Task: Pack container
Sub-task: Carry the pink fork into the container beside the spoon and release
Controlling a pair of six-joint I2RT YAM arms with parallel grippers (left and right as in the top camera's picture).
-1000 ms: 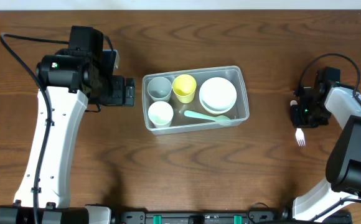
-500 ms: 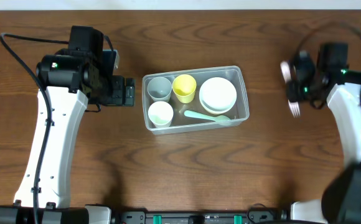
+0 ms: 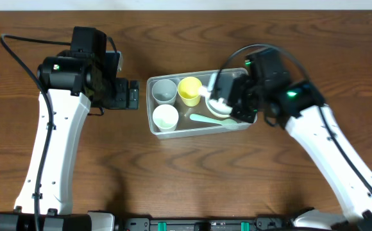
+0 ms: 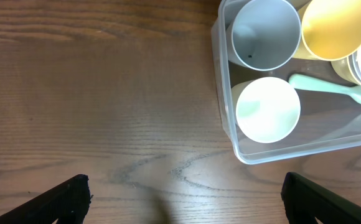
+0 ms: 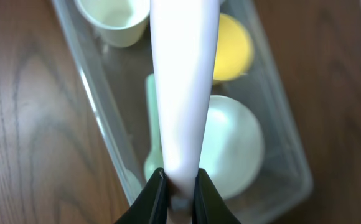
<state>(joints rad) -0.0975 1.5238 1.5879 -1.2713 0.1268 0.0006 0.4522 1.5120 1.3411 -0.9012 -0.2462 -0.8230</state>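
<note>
Right arm has swung in from the far right of the clear plastic rectangular container (image 3: 199, 129) and the right gripper (image 3: 229, 101) now hangs over the container's right half. A second ago it was out beside a white plastic fork (image 5: 180, 93) lying on the brown wooden table (image 3: 186, 179) well right of the container; that spot is now bare. The wrist view shows its jaws pinched narrow on the fork's handle, which sticks out across the container above the stack of white round bowls (image 5: 230, 149) and the mint-green spoon (image 3: 202, 118).

Container has not shifted and sits mid-table between the arms. It holds a grey cup (image 3: 164, 90), a yellow cup (image 3: 190, 90) and a pale cream cup (image 3: 165, 117) in its left half.

Left gripper (image 3: 129, 95) is unchanged, just left of the container, jaws spread wide and empty.

Judgement: pick and carry are done, and the fork only needs releasing into the container. It looks like the last loose item, so the task is near its end.
</note>
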